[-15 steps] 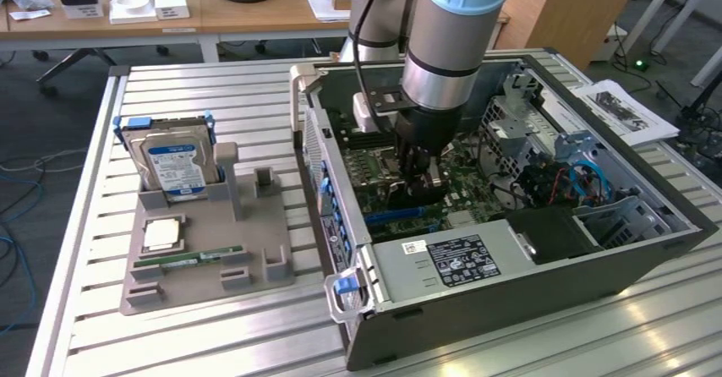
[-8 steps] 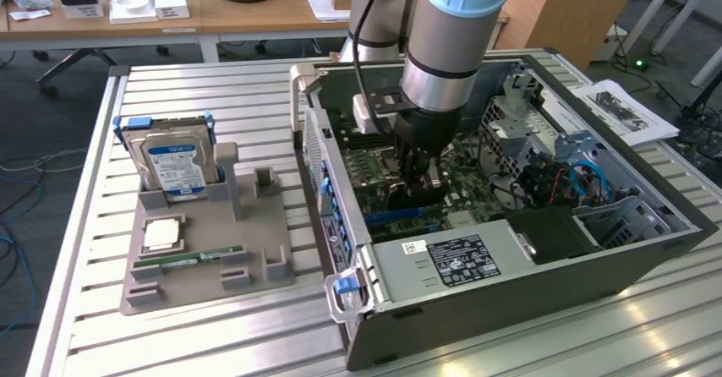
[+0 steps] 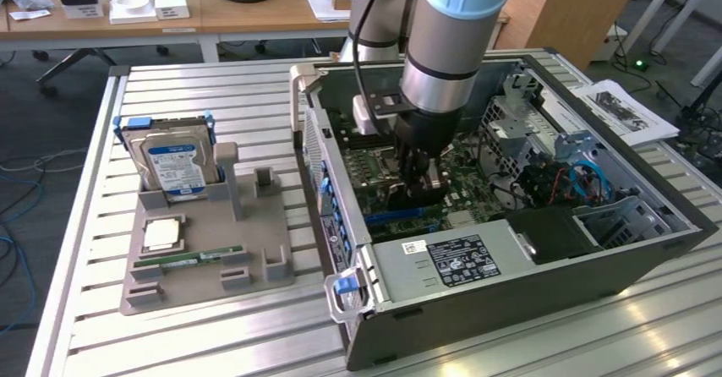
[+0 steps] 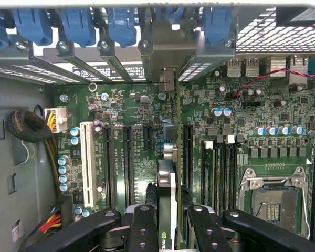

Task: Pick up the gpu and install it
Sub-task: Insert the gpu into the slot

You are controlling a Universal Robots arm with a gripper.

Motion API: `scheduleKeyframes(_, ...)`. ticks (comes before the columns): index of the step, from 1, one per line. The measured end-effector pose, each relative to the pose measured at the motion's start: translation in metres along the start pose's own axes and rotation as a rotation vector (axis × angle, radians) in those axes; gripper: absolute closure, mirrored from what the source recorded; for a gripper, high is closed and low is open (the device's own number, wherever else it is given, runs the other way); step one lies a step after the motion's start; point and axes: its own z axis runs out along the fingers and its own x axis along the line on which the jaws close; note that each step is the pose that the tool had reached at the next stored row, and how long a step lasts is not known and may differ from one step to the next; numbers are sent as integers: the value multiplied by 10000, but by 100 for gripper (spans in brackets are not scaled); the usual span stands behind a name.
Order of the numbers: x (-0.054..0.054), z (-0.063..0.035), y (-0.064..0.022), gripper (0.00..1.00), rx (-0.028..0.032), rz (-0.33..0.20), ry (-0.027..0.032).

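My gripper [image 3: 412, 178] reaches down into the open computer case [image 3: 631, 250], just above the motherboard [image 3: 378, 161]. In the wrist view the gripper [image 4: 170, 231] is shut on the gpu [image 4: 167, 178], which shows edge-on as a thin upright card between the black fingers [image 4: 144, 226]. The card runs along the motherboard [image 4: 252, 131] beside the long black expansion slots [image 4: 127, 157]. Its silvery end bracket [image 4: 168, 79] sits at the case's rear slot openings, under the blue retention clips [image 4: 76, 23]. Whether the card's lower edge is seated in a slot I cannot tell.
A white slot [image 4: 86, 157] and the CPU socket [image 4: 273, 202] flank the card. Cable bundles [image 3: 564, 178] and the drive cage crowd the case's far side. On the slatted table, a grey holder [image 3: 203, 267] carries a hard drive [image 3: 178, 166], a RAM stick [image 3: 186, 260] and a chip [image 3: 161, 235].
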Motion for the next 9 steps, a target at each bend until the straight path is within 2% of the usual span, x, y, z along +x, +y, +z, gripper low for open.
scheduleKeyframes(9,1,26,1,73,-1,3,3)
